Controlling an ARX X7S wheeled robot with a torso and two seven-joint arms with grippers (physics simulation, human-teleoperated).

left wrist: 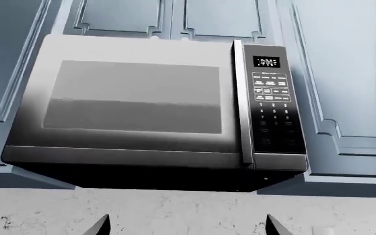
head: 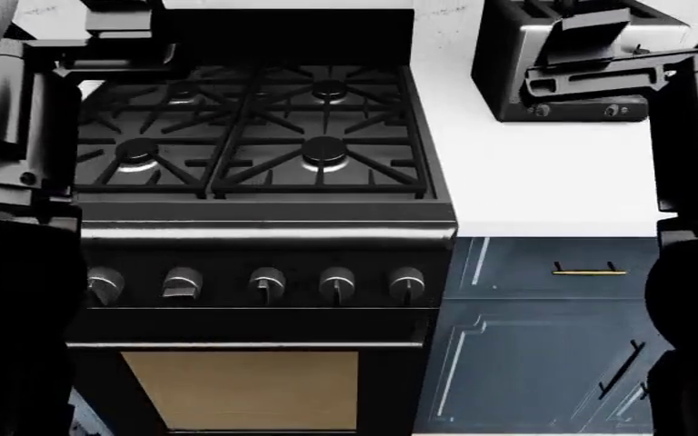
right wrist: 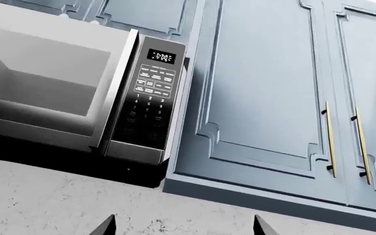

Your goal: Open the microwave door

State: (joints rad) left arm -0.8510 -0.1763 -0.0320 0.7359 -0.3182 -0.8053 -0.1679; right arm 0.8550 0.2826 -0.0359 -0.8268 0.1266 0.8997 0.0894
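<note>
The microwave (left wrist: pixel 155 105) hung under blue wall cabinets (right wrist: pixel 266 88), its door (left wrist: pixel 135 98) shut flush against the body, the vertical handle (left wrist: pixel 242 103) running beside the keypad panel (left wrist: pixel 274 103). Two brass pulls (right wrist: pixel 330 139) marked the cabinet doors to the side of it. Below, in the head view, sat a black gas stove (head: pixel 252 136) with a row of knobs (head: pixel 258 283), and a toaster (head: pixel 562 68) stood on the white bench (head: pixel 543 173) beside it. Nothing stood between either arm and the microwave. The left pincer (left wrist: pixel 186 226) was spread wide, tips apart, holding nothing. The right pincer (right wrist: pixel 184 226) was likewise spread and empty, well short of the door
</note>
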